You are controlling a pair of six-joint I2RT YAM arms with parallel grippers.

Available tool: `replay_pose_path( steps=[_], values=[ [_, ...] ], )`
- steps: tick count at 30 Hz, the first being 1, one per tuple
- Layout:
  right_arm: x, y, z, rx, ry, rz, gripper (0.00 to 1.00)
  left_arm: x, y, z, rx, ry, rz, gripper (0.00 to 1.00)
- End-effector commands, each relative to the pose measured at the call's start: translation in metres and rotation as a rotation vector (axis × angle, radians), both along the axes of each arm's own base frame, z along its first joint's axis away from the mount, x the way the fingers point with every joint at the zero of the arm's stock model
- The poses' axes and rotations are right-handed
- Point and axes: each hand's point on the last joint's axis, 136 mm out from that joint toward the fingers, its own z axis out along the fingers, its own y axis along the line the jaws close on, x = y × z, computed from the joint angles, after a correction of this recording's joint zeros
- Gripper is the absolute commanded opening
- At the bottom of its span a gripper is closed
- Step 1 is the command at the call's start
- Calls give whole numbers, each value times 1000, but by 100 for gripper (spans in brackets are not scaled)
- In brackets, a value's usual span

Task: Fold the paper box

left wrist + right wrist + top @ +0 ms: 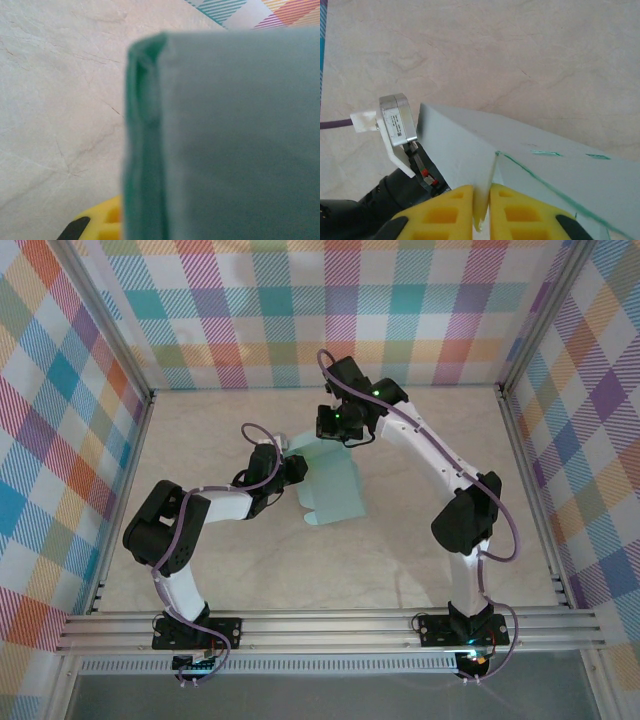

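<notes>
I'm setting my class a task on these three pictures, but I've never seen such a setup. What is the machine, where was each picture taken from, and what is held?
A robot's left arm and right arm are bolted to a table. One picture looks down from above; the other two come from cameras on the wrists. On the table lies a pale blue-green paper box, partly folded. The right pincer is part open around a raised flap; the left pincer is shut on the card's left side.

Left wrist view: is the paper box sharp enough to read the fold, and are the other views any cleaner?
Left wrist: the paper box sits too near the lens, soft and dim, its folded edge smeared. Right wrist: crisp, the box's edge between the right tool's part-open fingers, evenly lit. Top external: sharp, soft shadows, no glare.
</notes>
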Motion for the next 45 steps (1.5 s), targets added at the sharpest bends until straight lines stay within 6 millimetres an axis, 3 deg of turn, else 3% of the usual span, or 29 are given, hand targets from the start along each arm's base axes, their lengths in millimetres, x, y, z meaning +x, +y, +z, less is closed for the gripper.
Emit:
replay_pose_path(
  steps=[1,3,4,5,7,11,13,15,18,25,29,32,34,39,45],
  values=[
    [-1,-2,3,-5,10,-10,7,1,-1,22,-20,-69,-12,0],
    [-2,-2,2,-6,11,-10,7,2,-1,22,-22,-66,-12,0],
    [-1,-3,3,-5,9,-12,11,2,-1,21,-22,-65,-14,0],
    [-1,-3,3,-6,5,-12,22,2,-1,22,-23,-66,-14,0],
    [-1,-3,4,-4,3,-12,25,2,-1,21,-21,-64,-14,0],
    [-1,-3,5,-5,-3,-9,0,3,-2,20,-22,-61,-11,0],
    [-1,-4,7,-3,-11,-9,1,3,-2,19,-21,-53,-11,0],
    [-2,-4,14,9,-27,-4,21,3,-2,18,-22,-45,-8,0],
    [-7,-9,31,33,-85,9,32,3,-2,13,-12,-12,-12,0],
    [-21,-56,74,54,-297,-44,50,-1,-5,12,6,32,-52,0],
    [-10,-107,67,111,-300,-157,47,-5,-8,18,15,8,-96,0],
    [-2,-125,50,144,-252,-162,45,-11,-13,25,8,-21,-144,0],
    [0,-121,40,161,-225,-114,44,-14,-17,32,2,-37,-174,0],
    [-3,-90,25,213,-190,98,43,-17,-20,37,-5,-54,-204,0],
    [-22,-59,19,285,-162,292,37,-13,-16,31,2,-22,-164,0]
  ],
)
